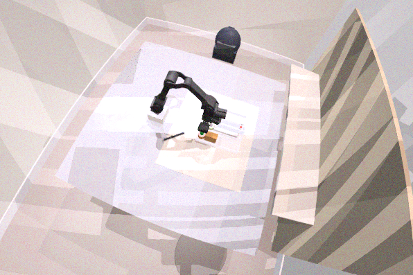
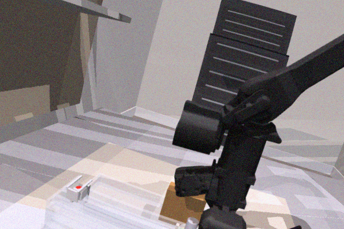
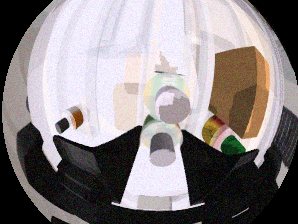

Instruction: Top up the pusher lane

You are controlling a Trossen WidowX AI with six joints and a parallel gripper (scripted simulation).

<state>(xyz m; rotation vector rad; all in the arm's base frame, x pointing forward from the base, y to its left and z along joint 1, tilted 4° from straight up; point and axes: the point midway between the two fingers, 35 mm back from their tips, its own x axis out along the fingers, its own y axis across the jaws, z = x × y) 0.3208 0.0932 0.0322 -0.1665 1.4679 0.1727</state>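
White table (image 1: 104, 172) stands beside tan wall panels (image 1: 360, 138).

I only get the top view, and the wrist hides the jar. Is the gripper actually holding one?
Observer: Yes. The wrist view shows the gripper shut on a grey-lidded jar.
Operator: Any other loose jars nearby?
Observer: A green-capped jar sits right beside the brown box.
Operator: And on the other side?
Observer: A small dark-capped jar sits apart, at the left of the wrist view.
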